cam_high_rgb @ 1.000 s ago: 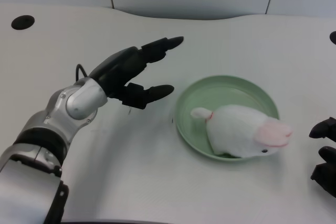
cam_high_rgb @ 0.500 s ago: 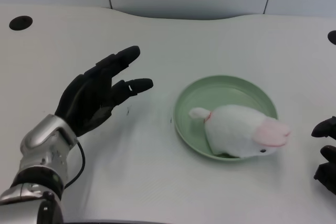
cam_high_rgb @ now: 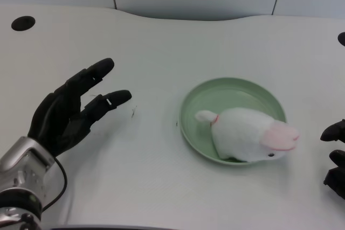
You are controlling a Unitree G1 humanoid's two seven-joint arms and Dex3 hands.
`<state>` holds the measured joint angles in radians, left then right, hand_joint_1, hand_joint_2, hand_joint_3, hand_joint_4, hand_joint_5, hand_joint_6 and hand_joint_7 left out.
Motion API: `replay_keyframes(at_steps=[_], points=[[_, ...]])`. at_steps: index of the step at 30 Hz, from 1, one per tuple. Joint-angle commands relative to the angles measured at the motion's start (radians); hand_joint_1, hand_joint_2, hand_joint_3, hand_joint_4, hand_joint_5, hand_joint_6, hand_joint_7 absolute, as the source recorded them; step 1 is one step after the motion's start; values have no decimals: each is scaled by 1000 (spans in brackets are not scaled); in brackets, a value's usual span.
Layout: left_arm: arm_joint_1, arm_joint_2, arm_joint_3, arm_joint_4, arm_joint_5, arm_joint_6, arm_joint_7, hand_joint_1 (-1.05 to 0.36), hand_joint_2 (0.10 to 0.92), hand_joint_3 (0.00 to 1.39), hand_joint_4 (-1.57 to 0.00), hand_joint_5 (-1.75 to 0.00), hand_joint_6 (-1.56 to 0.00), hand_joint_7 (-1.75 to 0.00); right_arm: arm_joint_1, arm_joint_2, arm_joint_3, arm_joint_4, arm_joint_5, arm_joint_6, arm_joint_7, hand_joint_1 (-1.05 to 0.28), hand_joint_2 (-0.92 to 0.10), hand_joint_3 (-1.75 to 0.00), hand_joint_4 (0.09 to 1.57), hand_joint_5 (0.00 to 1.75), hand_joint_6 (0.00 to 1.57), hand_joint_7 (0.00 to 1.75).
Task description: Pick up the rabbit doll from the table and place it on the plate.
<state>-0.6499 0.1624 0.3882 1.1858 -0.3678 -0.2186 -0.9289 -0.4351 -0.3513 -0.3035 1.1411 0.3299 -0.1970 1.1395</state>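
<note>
You've got the white rabbit doll [cam_high_rgb: 245,134], pink-faced with a small ear, lying on the green plate [cam_high_rgb: 232,92], while your left hand [cam_high_rgb: 67,112] hangs well apart, fingers spread, holding nothing.

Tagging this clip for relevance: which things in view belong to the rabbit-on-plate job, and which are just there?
Part of the job:
- rabbit doll, lying on the plate
- green plate
- left hand, empty, fingers spread, apart from the plate

Just there:
- white table
- black round hole at the table's far left
- right hand, at the right edge
</note>
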Motion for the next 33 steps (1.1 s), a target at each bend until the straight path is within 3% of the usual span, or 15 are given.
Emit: replay_keyframes(at_steps=[1,5,7,9,12,15,19,24,26,30,33], points=[[54,31,-6,-24,-2,6,-54,-878,921,600,-389,-1142,-668,-275,-3,-24,-3,4,-7,-8,-4,-445,-921,-102,1473,1746,1204,1746],[74,29,-23,-35,11,-2,-61,-869,921,534,-432,-1215,-718,-337,-4,-26,-7,7,-2,4,0,-451,-919,-99,1436,1746,1149,1746],[84,28,-37,-36,23,-22,-57,-844,921,515,-457,-1263,-749,-402,-5,-25,-11,10,4,9,6,-443,-919,-77,1425,1746,944,1746],[90,30,-45,-37,30,-40,-53,-827,921,520,-449,-1315,-715,-508,-3,-24,-8,7,0,-1,4,-444,-920,-89,1443,1746,1030,1746],[38,37,-51,17,50,-28,13,-809,921,520,-424,-1376,-610,-703,-5,-24,-4,6,-5,1,-7,-447,-921,-85,1457,1746,1110,1746],[-58,33,-61,105,92,-3,131,-747,921,473,-509,-1206,-667,-614,-8,-25,-6,10,-4,8,-6,-437,-921,-94,1483,1746,1181,1746],[-61,26,-51,121,101,-5,141,-729,921,449,-507,-1254,-683,-629,-11,-26,-14,15,8,30,4,-422,-921,-77,1480,1746,1120,1746],[-74,30,-44,126,106,-8,159,-719,921,463,-520,-1264,-675,-639,-9,-26,-11,14,3,20,8,-440,-921,-73,1469,1746,1050,1746],[-80,35,-35,127,103,-1,168,-726,921,462,-522,-1267,-678,-650,-9,-26,-8,13,-1,15,1,-436,-921,-86,1482,1746,1126,1746],[-85,42,-31,129,112,2,175,-736,921,462,-522,-1272,-678,-666,-10,-25,-12,15,3,15,4,-431,-921,-85,1473,1746,1132,1746],[-89,43,-28,130,113,11,169,-725,921,472,-508,-1286,-659,-685,-9,-29,-9,13,0,18,0,-439,-921,-75,1452,1746,1033,1746]])
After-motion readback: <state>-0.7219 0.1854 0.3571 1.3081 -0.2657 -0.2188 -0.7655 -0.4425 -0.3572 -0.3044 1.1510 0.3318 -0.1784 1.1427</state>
